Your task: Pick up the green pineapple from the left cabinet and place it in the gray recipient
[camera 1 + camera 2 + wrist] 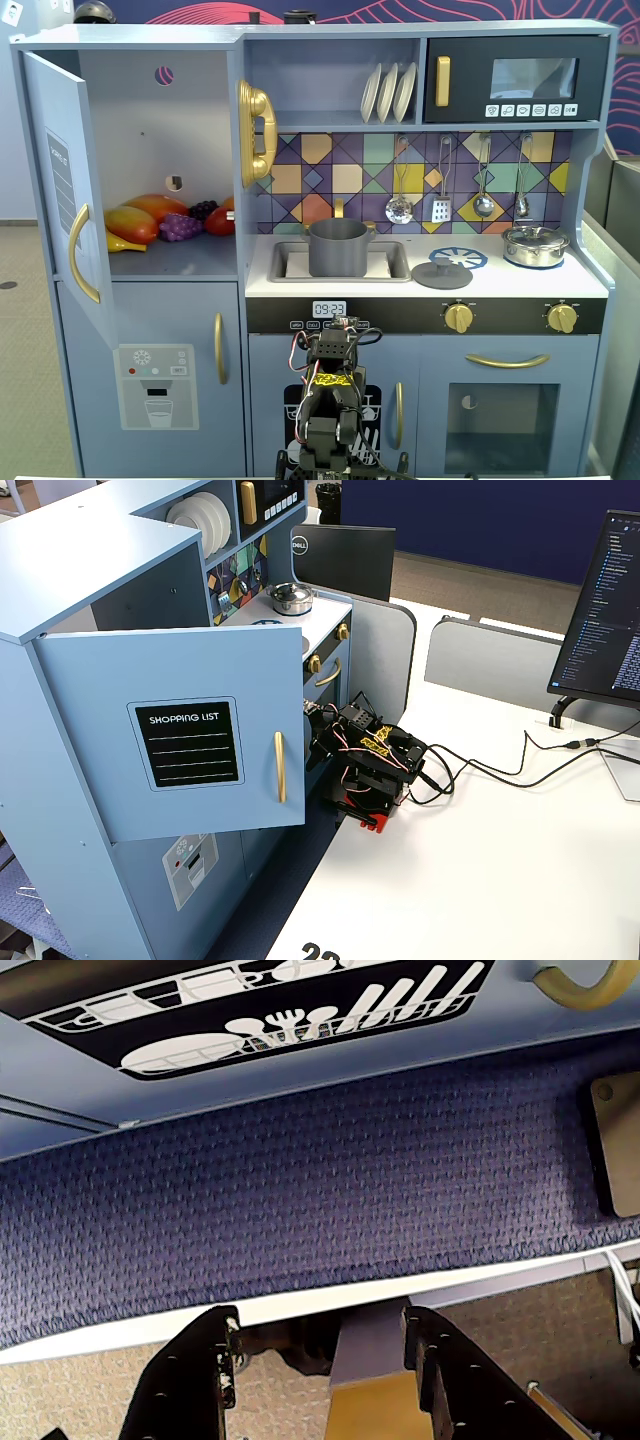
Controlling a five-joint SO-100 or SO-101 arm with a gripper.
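Note:
The left cabinet (pixel 150 130) stands with its door (pixel 62 190) swung open; the door also shows in a fixed view (pixel 180 740). On its shelf lie orange-yellow fruits (pixel 135 222), purple grapes (pixel 180 228) and a red fruit (pixel 222 220). The green pineapple shows in no view. The gray recipient (pixel 338 247) sits in the sink. My arm (pixel 330 390) is folded low in front of the kitchen, also in a fixed view (pixel 370 760). In the wrist view my gripper (pixel 320 1320) is open and empty, facing the blue carpet (pixel 300 1190).
A shiny lidded pot (pixel 535 245) and a flat gray lid (pixel 442 273) sit on the stove top. The black microwave (pixel 515 80) is at top right. The arm stands on a white table (pixel 480 880) with cables (pixel 500 770) and a monitor (pixel 605 610).

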